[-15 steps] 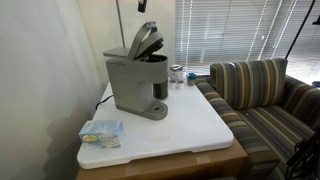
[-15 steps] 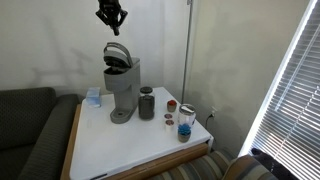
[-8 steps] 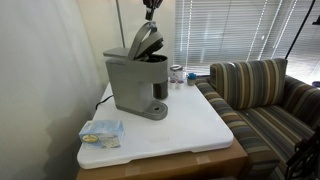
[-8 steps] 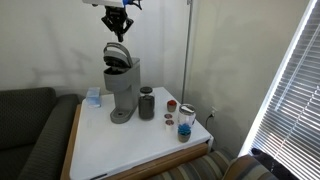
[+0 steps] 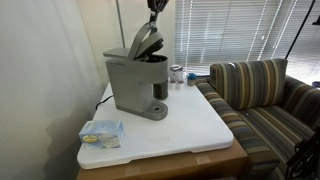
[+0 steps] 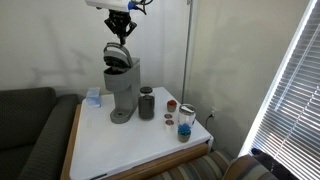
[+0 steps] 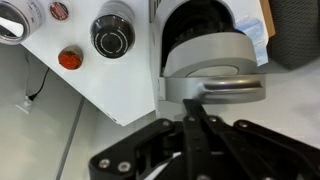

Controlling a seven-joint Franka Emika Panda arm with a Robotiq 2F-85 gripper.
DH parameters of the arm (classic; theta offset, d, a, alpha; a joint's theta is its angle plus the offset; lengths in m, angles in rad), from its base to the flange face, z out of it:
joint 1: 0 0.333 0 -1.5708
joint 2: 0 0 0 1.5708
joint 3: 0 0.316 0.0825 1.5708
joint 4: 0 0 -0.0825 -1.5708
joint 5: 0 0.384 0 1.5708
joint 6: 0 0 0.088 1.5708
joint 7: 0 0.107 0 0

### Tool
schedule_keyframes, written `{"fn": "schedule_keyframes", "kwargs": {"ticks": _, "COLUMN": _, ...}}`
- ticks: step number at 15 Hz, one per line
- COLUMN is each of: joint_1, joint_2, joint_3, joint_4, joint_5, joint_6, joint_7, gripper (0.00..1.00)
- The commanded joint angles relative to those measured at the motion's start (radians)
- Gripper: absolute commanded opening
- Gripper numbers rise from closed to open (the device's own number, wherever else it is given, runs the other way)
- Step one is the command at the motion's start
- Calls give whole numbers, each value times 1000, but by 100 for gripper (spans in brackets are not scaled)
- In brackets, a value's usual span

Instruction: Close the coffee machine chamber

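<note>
The grey coffee machine (image 5: 133, 85) stands at the back of the white table in both exterior views (image 6: 122, 92). Its chamber (image 5: 146, 40) is tilted up and open, and the dark pod holder shows under the lid (image 6: 117, 56). My gripper (image 5: 154, 10) hangs just above the raised lid, also in an exterior view (image 6: 120, 32). In the wrist view the rounded grey lid (image 7: 210, 60) lies right below my fingertips (image 7: 196, 100), which are pressed together and hold nothing. I cannot tell whether they touch the lid.
A dark tumbler (image 6: 147, 103), a red-lidded jar (image 6: 170, 105) and two small jars (image 6: 186, 120) stand beside the machine. A packet (image 5: 101, 132) lies at the table (image 5: 190, 125) corner. A striped sofa (image 5: 265, 95) and window blinds flank the table.
My gripper has come down from the top of the picture to just above the raised lid. The lid stays open at the same tilt.
</note>
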Motion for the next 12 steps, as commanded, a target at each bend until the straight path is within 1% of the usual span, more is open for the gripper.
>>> {"fn": "schedule_keyframes", "kwargs": {"ticks": 1, "joint_1": -24, "joint_2": -19, "joint_3": 26, "joint_4": -27, "joint_5": 15, "joint_6": 5, "joint_7": -46, "gripper": 0}}
{"fn": "schedule_keyframes", "kwargs": {"ticks": 12, "joint_1": -16, "joint_2": -41, "joint_3": 44, "joint_4": -26, "joint_5": 8, "joint_6": 23, "joint_7": -87, "gripper": 0}}
